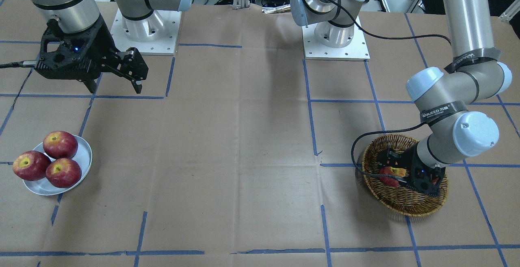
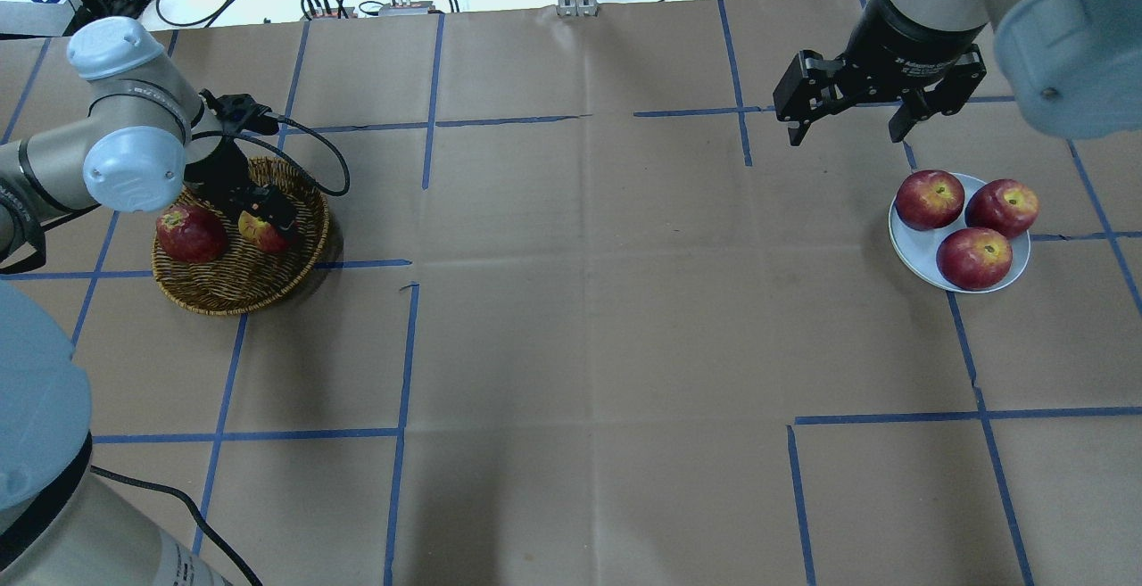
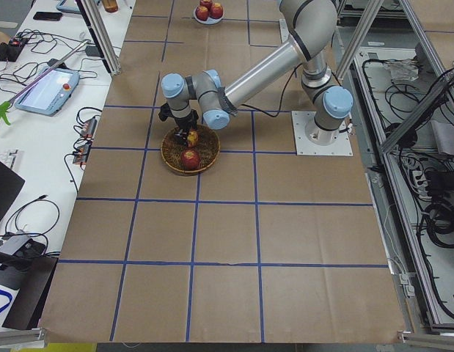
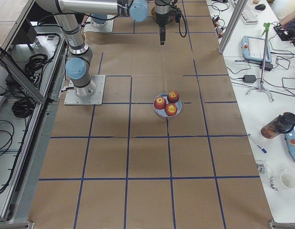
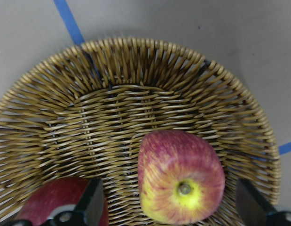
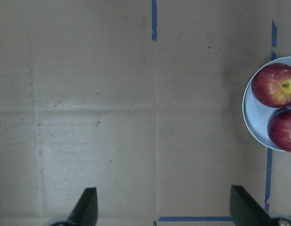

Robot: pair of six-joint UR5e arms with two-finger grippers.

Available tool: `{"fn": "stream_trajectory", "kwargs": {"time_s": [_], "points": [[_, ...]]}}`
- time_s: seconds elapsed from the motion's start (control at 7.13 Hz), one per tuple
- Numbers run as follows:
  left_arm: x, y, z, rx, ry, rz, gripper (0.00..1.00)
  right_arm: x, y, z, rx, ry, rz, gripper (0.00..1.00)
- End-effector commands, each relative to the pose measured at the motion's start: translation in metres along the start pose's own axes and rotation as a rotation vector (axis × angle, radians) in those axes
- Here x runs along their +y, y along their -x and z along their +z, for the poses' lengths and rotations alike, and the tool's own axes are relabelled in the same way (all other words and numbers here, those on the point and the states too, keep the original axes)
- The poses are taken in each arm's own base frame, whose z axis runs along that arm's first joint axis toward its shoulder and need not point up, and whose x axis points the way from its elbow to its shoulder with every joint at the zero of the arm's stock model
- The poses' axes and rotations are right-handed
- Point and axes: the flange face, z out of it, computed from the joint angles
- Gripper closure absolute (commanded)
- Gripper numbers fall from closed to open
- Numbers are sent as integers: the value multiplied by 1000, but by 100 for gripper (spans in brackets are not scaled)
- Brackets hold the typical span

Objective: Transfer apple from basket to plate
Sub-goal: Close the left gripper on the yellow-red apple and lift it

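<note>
- A brown paper-covered desk (image 2: 580, 301) gridded with blue tape, with cables and frame posts along its far edge.
- The landmark is the basket (image 2: 234, 293), on my left side of the desk.
- The apple (image 5: 180, 181) lies inside the basket, on its woven floor toward the rim. A darker apple (image 2: 190, 234) sits just beside it.
- My left pincer (image 5: 171, 202) is lowered into the basket and released. Its fingers straddle the apple, with a little gap on each side. I judge that closing straight in is what the next move calls for.
- The apple's stem hollow tilts up toward my wrist camera, so the fingers would meet its rounded flanks.
- It is pinkish-red with yellow-orange streaks and a broad yellow patch around the stem.
- My right pincer (image 2: 846, 136) is well apart from the basket, released and empty, so the left arm is plainly the nearer one.
- The plate (image 2: 914, 247) lies far across the desk from the basket and already carries three red apples (image 2: 973, 258); little bare room shows on it.
</note>
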Motion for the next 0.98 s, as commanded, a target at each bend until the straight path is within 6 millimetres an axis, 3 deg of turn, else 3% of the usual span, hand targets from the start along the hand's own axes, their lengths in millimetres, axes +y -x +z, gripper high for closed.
{"fn": "stream_trajectory", "kwargs": {"time_s": [0.0,0.14,0.28,0.42,0.56,0.7,0.84], "points": [[3,-3,16,20,23,8,18,-1,-1,1,1,2,-1,0],[4,-4,18,19,29,5,38,0,0,1,1,3,-3,0],[3,-4,15,15,26,5,53,-1,0,2,1,5,-3,0],[-3,-6,-13,-20,-5,11,54,1,0,0,1,0,-1,0],[-4,-22,-61,-32,-32,-35,54,0,-1,0,1,0,0,0],[-17,-78,-102,-36,-23,-84,54,0,0,1,1,2,-1,0],[-38,-152,-124,-43,-16,-114,54,-1,-1,1,1,2,0,0]]}}
